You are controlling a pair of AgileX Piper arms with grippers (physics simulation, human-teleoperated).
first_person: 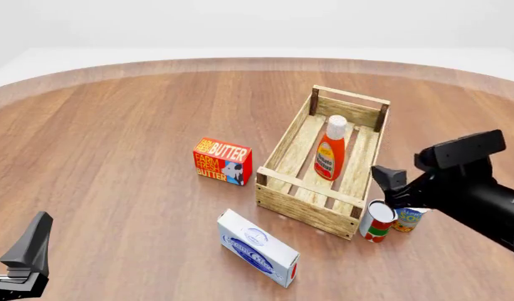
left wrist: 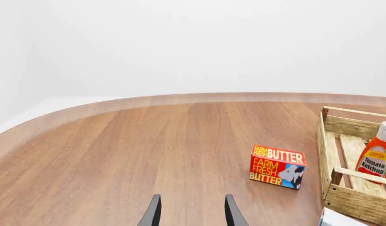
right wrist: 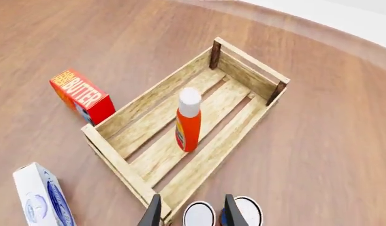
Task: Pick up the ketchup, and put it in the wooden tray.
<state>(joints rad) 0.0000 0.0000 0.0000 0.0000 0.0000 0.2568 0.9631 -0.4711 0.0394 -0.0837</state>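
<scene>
The ketchup [first_person: 331, 150] is an orange-red bottle with a white cap, standing upright on the slats inside the wooden tray [first_person: 303, 200]. Nothing touches it. My right gripper [first_person: 394, 183] hovers open just off the tray's near right corner, above two cans. Its wrist view looks down on the ketchup [right wrist: 188, 125] in the tray [right wrist: 117, 160], with the right gripper [right wrist: 191, 201] empty. My left gripper [first_person: 27, 251] is far off at the table's near left, and in its own view the left gripper [left wrist: 193, 200] is open over bare wood. That view catches the ketchup [left wrist: 376, 157] and the tray [left wrist: 359, 202] at its edge.
A red-orange butter box [first_person: 222, 161] stands left of the tray. A white-and-blue carton [first_person: 257, 248] lies in front of the tray. A red-and-white can [first_person: 377, 221] and a second can [first_person: 407, 219] stand by the tray's near right corner, under my right gripper.
</scene>
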